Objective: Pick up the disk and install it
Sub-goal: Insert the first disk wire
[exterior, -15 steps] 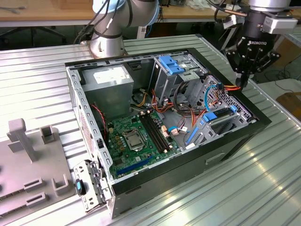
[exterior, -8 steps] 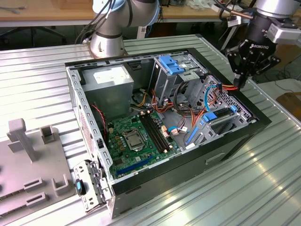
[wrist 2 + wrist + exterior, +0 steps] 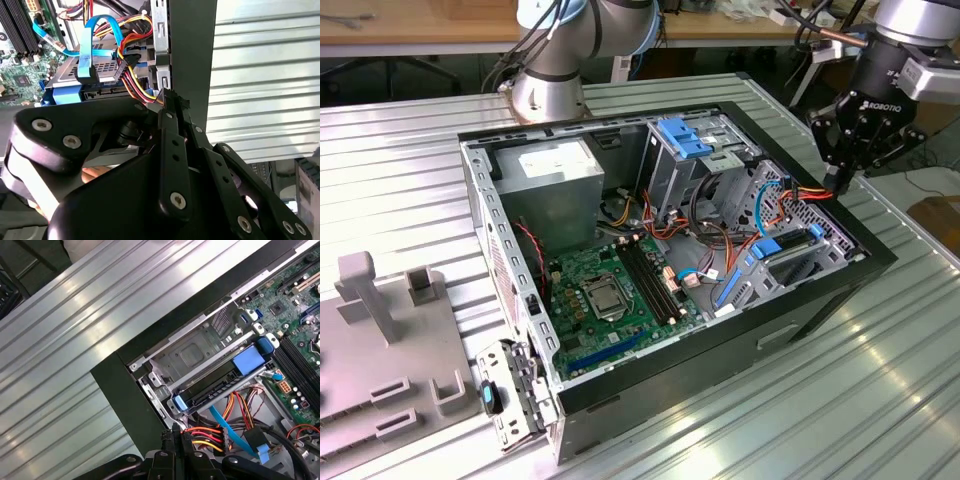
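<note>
Black linkage bars of the gripper (image 3: 167, 95) crowd the foreground in both wrist views. We see its fingertips nearly together, most likely with the bundle of red, yellow and orange wires (image 3: 206, 437) pinched between them at the corner of the computer case (image 3: 720, 345). We judge that to be the main hazard: a sideways or downward push from here could pull those wires or hook the blue data cable (image 3: 226, 424) and drag a plug loose, and the tips could equally knock the case's black rim (image 3: 120, 385) close by. The disk (image 3: 216, 388) lies in the metal bay (image 3: 187, 352) at that same corner, its blue frame showing at both ends, near the fingertips, with no contact that we can see. We cannot tell whether it is fully latched; if not, a snagged cable could pull it askew.
</note>
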Robot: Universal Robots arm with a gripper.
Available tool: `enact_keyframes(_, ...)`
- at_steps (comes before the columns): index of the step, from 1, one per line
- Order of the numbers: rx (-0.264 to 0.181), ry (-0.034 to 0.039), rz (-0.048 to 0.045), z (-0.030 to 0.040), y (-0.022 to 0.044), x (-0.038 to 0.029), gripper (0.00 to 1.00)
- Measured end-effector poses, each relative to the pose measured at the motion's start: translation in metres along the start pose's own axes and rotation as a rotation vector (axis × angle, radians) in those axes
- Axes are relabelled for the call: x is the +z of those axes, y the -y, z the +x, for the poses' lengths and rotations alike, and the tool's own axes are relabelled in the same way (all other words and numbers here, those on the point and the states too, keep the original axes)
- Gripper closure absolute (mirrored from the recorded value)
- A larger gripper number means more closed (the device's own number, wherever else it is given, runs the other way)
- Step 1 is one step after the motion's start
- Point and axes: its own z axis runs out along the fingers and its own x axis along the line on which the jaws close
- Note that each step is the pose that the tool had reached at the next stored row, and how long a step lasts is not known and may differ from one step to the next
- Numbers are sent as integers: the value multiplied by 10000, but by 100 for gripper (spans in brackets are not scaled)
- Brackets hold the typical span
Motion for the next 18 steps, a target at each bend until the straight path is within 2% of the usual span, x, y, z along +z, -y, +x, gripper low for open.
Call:
enact_keyframes(4,469,44,-68,1,0,2,83)
enact_keyframes(7,1350,128,-198,0,1,8,83)
enact_keyframes(9,1638,155,-240,-1,1,10,83)
enact_keyframes(11,2230,210,-326,-1,2,14,83)
enact_keyframes(18,3462,327,-506,-2,2,22,83)
